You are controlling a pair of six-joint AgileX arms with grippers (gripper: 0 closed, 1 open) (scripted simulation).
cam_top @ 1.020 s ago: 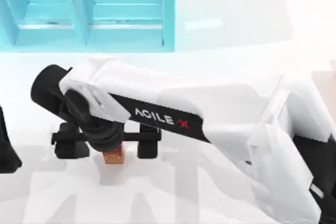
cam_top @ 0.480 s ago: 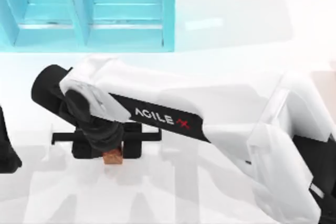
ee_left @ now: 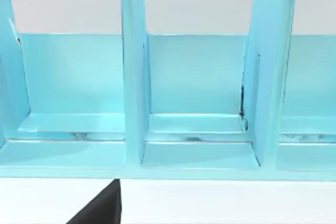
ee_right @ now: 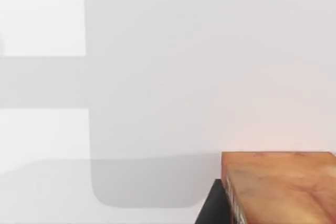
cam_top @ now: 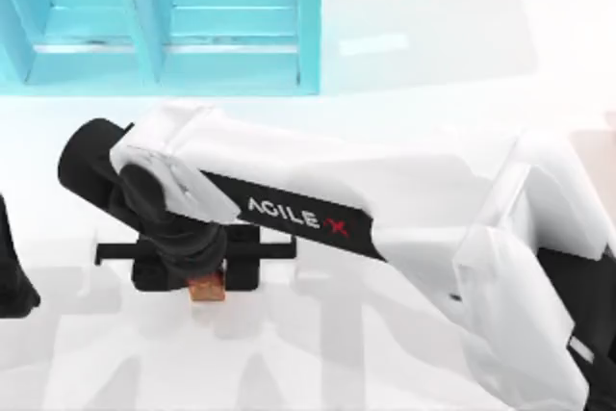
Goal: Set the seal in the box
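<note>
The seal (cam_top: pixel 205 287), a small reddish-brown block, sits on the white table at the front left. It pokes out from under the black wrist of my right gripper (cam_top: pixel 202 274), which has both fingers drawn in against it. In the right wrist view the seal (ee_right: pixel 278 187) shows its mottled orange face, with a dark finger (ee_right: pixel 212 205) beside it. The turquoise box (cam_top: pixel 308 26) stands at the back left, well beyond the seal. Its dividers (ee_left: pixel 134 77) and compartments face the left wrist camera. My left arm (cam_top: pixel 12 276) is parked at the left edge.
The right arm's white links (cam_top: pixel 404 209) stretch across the table from the right side. The white tabletop (cam_top: pixel 433 36) lies bare to the right of the box and in front of it.
The right gripper's fingers have closed inward from a wide spread onto the seal. The seal has barely shifted. The left arm has not moved.
</note>
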